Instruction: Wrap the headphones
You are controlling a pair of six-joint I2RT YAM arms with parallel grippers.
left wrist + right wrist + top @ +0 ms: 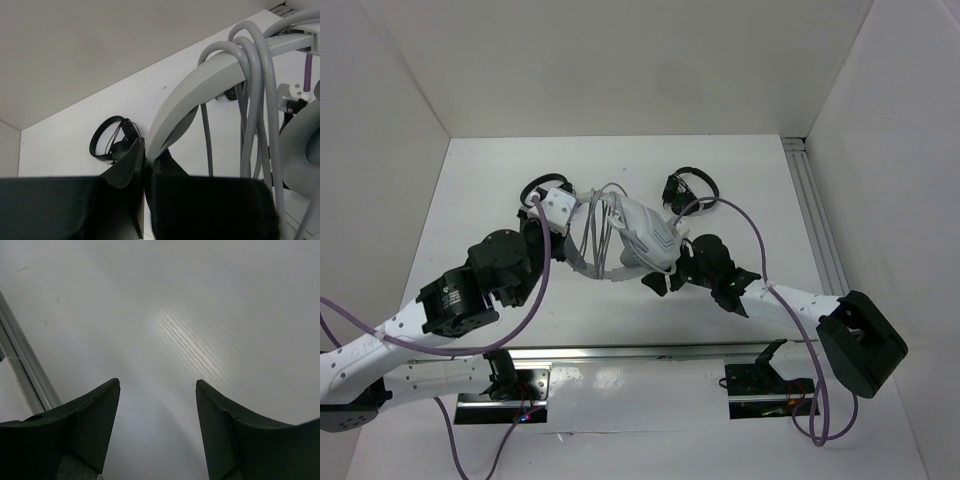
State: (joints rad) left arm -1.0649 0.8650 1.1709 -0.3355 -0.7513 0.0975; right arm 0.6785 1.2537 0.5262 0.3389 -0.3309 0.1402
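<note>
Left wrist alone: left tool [146,150] tight on headband of the headphones [200,82]

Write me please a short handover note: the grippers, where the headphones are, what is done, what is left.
Left gripper: shut on the headband.
Right gripper: open, empty, beside the headphones.
Headphones: mid-table, between the two arms.
Done: cable looped several times over the headband.
Left: the loops hang slack and the cable end is not visible. Find it, then probably finish winding and tuck it in.
</note>
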